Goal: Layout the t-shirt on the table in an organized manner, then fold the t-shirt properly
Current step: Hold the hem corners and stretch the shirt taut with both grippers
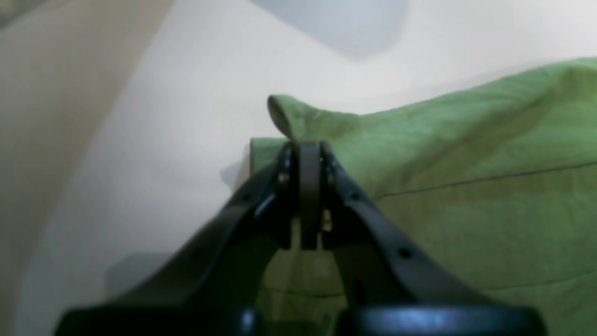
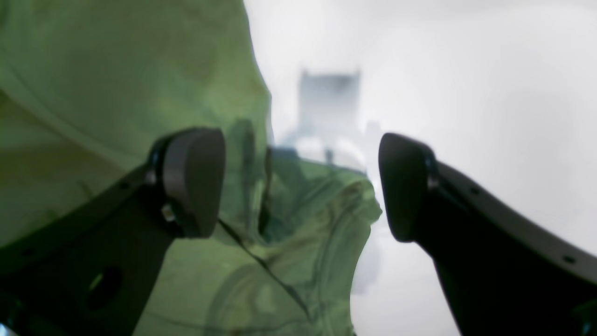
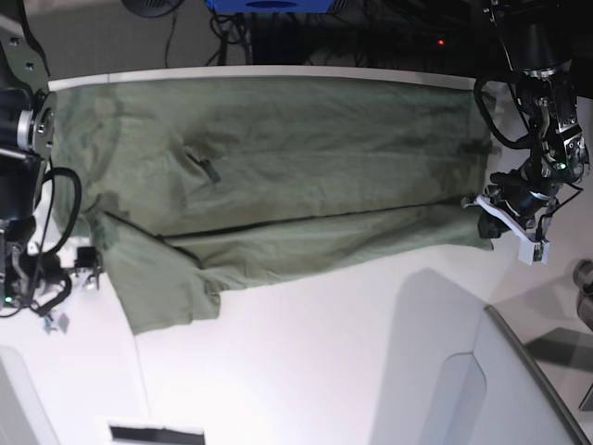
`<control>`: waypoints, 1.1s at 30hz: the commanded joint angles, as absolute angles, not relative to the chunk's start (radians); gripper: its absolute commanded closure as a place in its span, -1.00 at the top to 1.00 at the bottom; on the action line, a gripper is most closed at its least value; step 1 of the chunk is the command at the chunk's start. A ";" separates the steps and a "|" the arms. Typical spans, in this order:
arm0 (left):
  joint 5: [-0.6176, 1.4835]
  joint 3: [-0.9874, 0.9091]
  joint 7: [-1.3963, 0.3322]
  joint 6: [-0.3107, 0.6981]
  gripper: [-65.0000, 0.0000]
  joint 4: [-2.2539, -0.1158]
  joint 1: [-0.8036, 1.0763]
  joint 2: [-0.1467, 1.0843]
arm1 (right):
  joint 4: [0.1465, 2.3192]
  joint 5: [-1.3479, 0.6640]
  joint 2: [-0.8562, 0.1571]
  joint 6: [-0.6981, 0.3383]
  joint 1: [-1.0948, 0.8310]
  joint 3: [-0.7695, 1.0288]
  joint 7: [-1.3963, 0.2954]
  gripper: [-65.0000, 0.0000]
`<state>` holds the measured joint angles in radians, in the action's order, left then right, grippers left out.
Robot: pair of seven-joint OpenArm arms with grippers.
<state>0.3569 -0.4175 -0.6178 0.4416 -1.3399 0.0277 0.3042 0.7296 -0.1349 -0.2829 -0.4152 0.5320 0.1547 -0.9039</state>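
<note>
Base view, white table (image 3: 315, 371), olive t-shirt (image 3: 278, 148) spread flat, cables (image 3: 278, 32) behind

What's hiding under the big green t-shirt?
Only the white table shows around the t-shirt. The cloth lies spread over it, so whatever sits beneath is covered and cannot be seen.
</note>
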 commanded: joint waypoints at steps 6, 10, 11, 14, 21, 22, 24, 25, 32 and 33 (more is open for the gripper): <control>0.369 -0.423 -0.598 0.441 -1.00 -1.356 0.013 0.320 | 0.705 -0.143 -0.288 -0.418 0.562 0.133 -0.860 0.50; 0.369 -0.423 -0.598 0.441 -1.00 -1.356 0.013 0.320 | 0.705 -0.143 -0.288 -0.418 0.562 0.131 -0.860 0.50; 0.369 -0.423 -0.598 0.441 -1.00 -1.356 0.013 0.320 | 0.705 -0.143 -0.288 -0.418 0.562 0.131 -0.860 0.50; 0.369 -0.423 -0.598 0.441 -1.00 -1.356 0.012 0.320 | 0.705 -0.143 -0.286 -0.418 0.561 0.131 -0.860 0.50; 0.369 -0.423 -0.598 0.441 -1.00 -1.356 0.013 0.320 | 0.705 -0.143 -0.285 -0.418 0.558 0.131 -0.860 0.50; 0.369 -0.423 -0.598 0.441 -1.00 -1.356 0.013 0.320 | 0.705 -0.143 -0.285 -0.418 0.558 0.131 -0.860 0.50; 0.369 -0.423 -0.598 0.441 -1.00 -1.356 0.015 0.320 | 0.704 -0.143 -0.285 -0.418 0.558 0.131 -0.862 0.50; 0.369 -0.423 -0.598 0.441 -1.00 -1.356 0.015 0.320 | 0.702 -0.143 -0.285 -0.418 0.558 0.131 -0.866 0.50; 0.369 -0.423 -0.598 0.441 -1.00 -1.356 0.016 0.320 | 0.585 -0.143 -0.285 -0.418 0.596 0.130 -0.848 0.50; 0.367 -0.423 -0.598 0.441 -1.00 -1.356 0.016 0.320 | 0.584 -0.143 -0.285 -0.418 0.596 0.130 -0.840 0.50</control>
